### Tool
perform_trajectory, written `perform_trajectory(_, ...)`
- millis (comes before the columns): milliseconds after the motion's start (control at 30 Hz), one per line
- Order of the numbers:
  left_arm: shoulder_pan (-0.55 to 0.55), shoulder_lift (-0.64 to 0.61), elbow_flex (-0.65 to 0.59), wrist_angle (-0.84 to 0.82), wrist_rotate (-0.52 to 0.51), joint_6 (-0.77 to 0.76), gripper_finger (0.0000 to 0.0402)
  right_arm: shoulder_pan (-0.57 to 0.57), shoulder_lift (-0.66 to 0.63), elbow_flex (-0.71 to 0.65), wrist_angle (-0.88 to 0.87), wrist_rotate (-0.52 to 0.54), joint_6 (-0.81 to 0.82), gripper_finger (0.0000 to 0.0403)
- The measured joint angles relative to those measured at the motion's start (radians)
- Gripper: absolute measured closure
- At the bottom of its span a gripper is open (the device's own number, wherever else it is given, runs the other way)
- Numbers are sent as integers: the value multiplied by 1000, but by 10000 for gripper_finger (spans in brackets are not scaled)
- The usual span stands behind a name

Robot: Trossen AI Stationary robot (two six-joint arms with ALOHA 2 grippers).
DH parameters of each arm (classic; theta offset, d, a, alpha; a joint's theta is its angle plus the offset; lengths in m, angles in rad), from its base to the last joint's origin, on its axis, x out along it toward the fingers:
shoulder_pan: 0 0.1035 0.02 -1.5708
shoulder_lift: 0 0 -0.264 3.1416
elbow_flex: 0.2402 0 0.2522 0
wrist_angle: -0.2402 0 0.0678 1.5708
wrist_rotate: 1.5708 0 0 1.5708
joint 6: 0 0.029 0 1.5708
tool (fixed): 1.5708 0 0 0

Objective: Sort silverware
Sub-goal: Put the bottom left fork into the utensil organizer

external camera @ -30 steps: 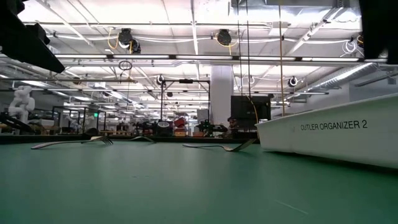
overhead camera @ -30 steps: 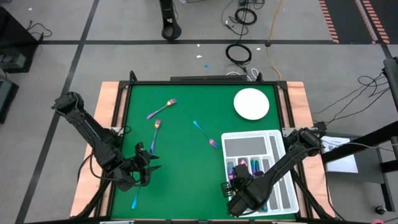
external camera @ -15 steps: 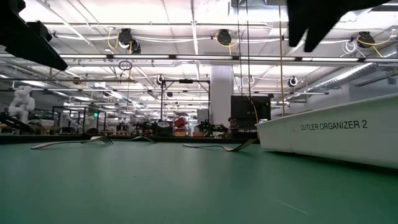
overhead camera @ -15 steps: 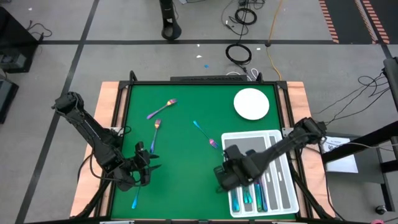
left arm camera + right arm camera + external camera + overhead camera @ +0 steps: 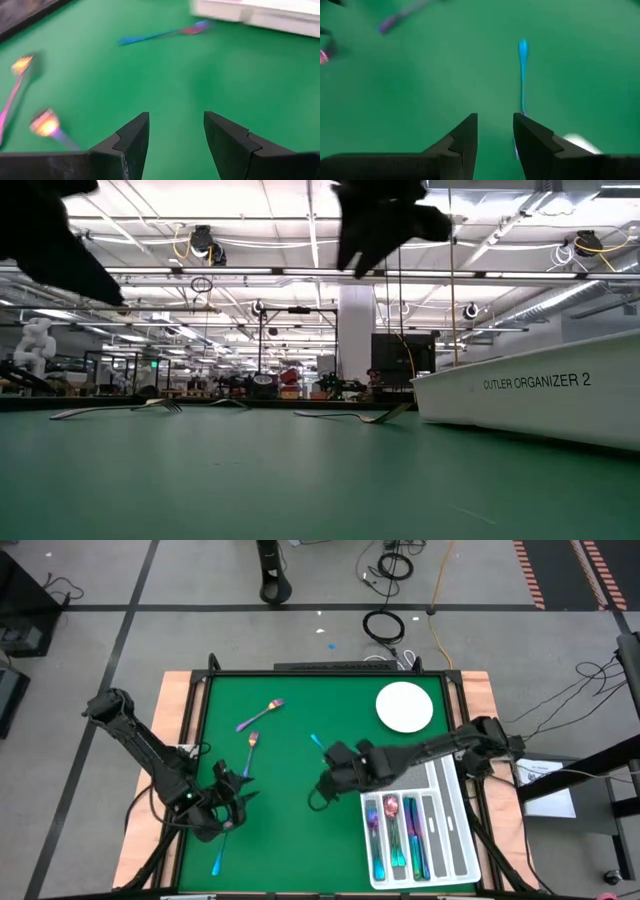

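Four loose pieces of silverware on the green table (image 5: 290, 830): two forks toward the far left, a blue fork (image 5: 321, 746) near the middle, a blue utensil (image 5: 216, 862) close to the near left corner, type unclear. More silverware (image 5: 398, 837) lying lengthwise in the narrow compartments of the white cutlery organizer (image 5: 462, 852) at the near right corner. Round white plate (image 5: 404, 707) near the far right corner, empty.

Right gripper (image 5: 322, 783) out over the middle of the table, just beside the organizer's left edge, hanging above the blue fork; fingers (image 5: 467, 134) parted a little, with nothing between them.

Left gripper (image 5: 238, 804) low near the left edge, between a fork and the blue utensil, fingers (image 5: 134, 137) partly open, nothing held, bare green surface between them.

From table height, forks flat on the surface far off, organizer wall lettered "CUTLER ORGANIZER 2" (image 5: 536, 381) at the right.
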Motion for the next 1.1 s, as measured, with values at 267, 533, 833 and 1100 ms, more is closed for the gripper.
perform_trajectory(267, 71, 15, 0, -260, 134, -373, 210, -56, 0, 0, 261, -5, -187, 287)
perform_trajectory(533, 54, 47, 0, -130, 327, -392, 210, 31, 1, 0, 337, -30, -211, 287)
perform_trajectory(833, 2, 124, 60, -137, 582, -531, 210, 151, 36, -1, 347, 7, -211, 287)
perform_trajectory(1100, -62, 150, 212, -263, 613, -601, 210, 209, 82, -1, 351, 53, -211, 287)
